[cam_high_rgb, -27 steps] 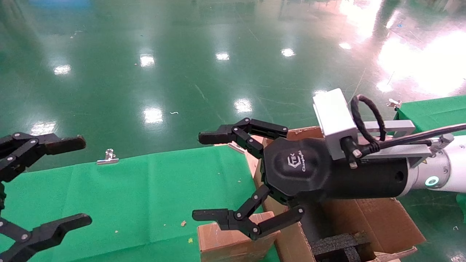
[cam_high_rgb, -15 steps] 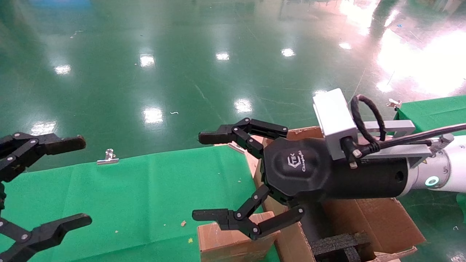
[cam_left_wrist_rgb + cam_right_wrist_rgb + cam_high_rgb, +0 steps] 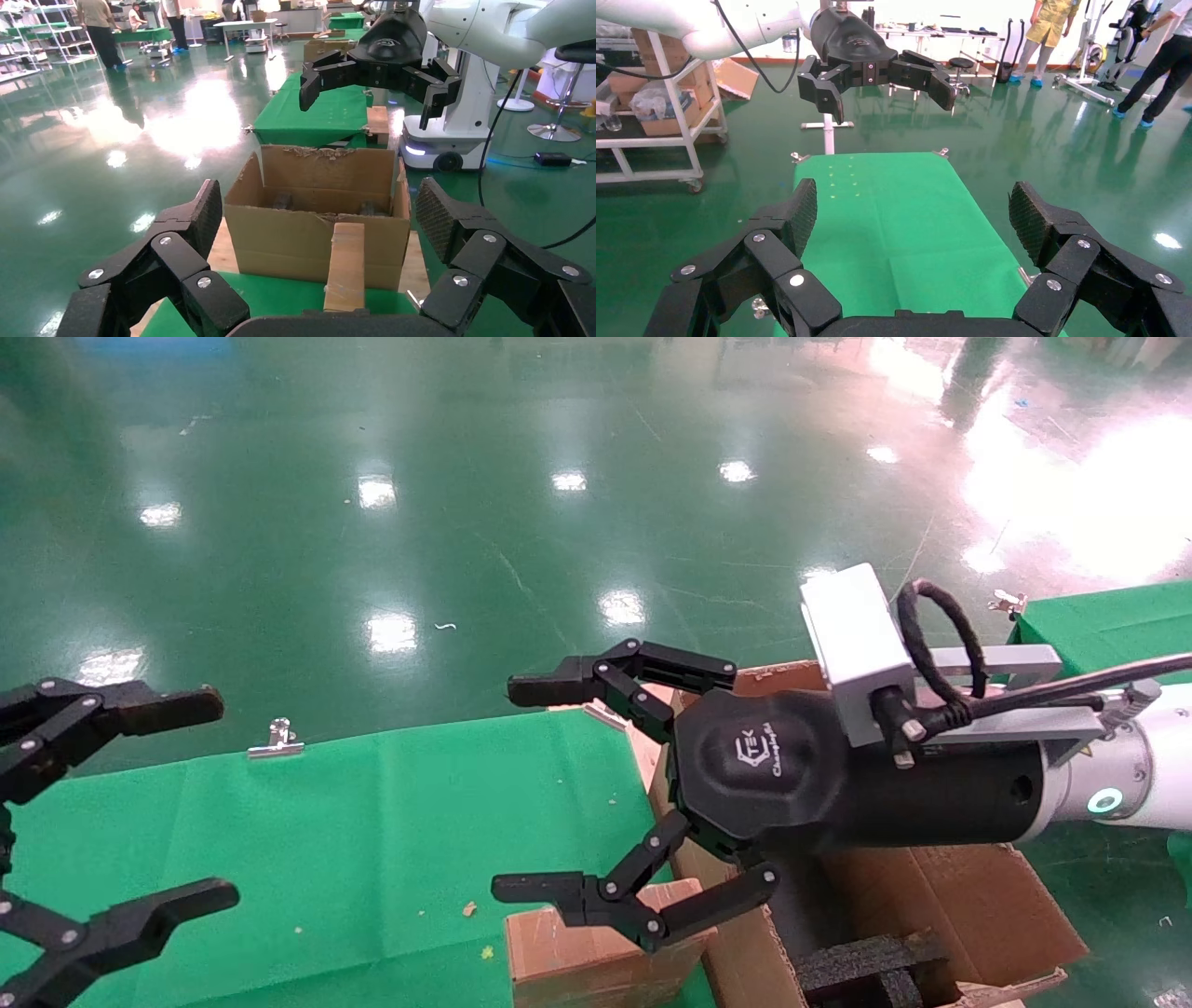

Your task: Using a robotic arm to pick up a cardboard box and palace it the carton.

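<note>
The cardboard box [image 3: 582,957], a flat brown slab, stands on edge on the green table against the carton's [image 3: 941,896] outer wall. The left wrist view shows this cardboard box [image 3: 346,270] narrow side on, in front of the carton [image 3: 295,235] with its ragged flaps. My right gripper [image 3: 514,789], on the white arm with the teal ring, hovers open and empty above the box and the carton's near wall. Its lower finger [image 3: 568,896] hangs just over the box. My left gripper [image 3: 214,800] is open and empty at the table's left end.
The green cloth table [image 3: 372,822] runs left from the carton, with a metal clip [image 3: 276,740] on its far edge. Black foam [image 3: 866,961] lies inside the carton. A second green table [image 3: 1108,617] stands at the right. Glossy green floor lies beyond.
The left gripper has begun to close very slightly. The right arm, the box and the carton have not moved.
</note>
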